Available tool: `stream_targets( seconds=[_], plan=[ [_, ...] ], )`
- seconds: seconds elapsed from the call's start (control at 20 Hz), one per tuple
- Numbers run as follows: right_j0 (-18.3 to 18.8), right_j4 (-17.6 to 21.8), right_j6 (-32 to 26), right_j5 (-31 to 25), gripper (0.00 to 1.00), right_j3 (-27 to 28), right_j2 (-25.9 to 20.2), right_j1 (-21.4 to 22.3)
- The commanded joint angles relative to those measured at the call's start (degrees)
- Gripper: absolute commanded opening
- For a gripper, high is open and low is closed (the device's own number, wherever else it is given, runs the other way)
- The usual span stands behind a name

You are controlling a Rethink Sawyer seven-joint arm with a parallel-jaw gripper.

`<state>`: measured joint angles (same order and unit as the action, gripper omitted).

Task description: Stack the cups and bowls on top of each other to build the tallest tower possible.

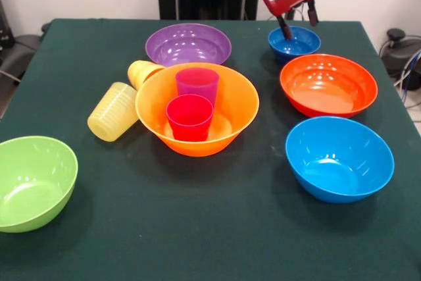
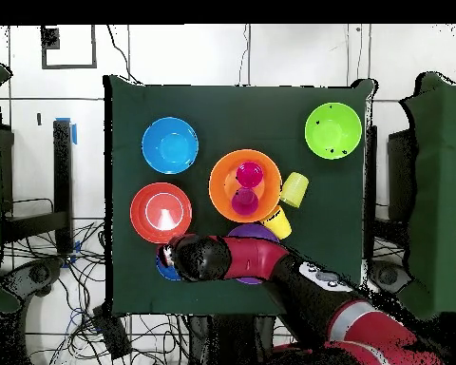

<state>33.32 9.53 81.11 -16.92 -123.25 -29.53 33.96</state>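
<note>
My gripper [image 1: 298,21] hangs open over the small dark blue bowl [image 1: 296,44] at the far right; both fingers are above its rim. In the overhead view the gripper [image 2: 180,257] covers most of that bowl [image 2: 163,266]. The large orange-yellow bowl [image 1: 240,106] stands mid-table with the red-pink cup [image 1: 189,118] and the purple cup [image 1: 197,82] upright inside. The ribbed pale yellow cup [image 1: 114,111] and the orange-yellow cup [image 1: 142,70] lie on their sides left of it.
The purple bowl [image 1: 188,44] stands behind the orange-yellow one. The red-orange bowl [image 1: 328,85] and the light blue bowl [image 1: 339,158] stand on the right, and the lime green bowl [image 1: 29,182] at the near left corner. All stand on the green table [image 1: 164,228].
</note>
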Motion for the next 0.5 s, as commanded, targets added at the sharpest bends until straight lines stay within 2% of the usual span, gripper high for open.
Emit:
stream_targets(
  seconds=[0.05,0.15,0.2,0.5],
  plan=[
    [-3.5,-1.35,9.79,-2.05,1.0,4.33,3.3,2.81],
    [-4.27,-4.12,12.1,-3.06,1.0,3.57,2.92,4.4],
    [-3.89,-6.82,14.16,-3.3,1.0,2.33,1.32,5.27],
    [-2.24,-12.96,17.42,-4.09,1.0,-1.91,-3.78,13.09]
  ],
)
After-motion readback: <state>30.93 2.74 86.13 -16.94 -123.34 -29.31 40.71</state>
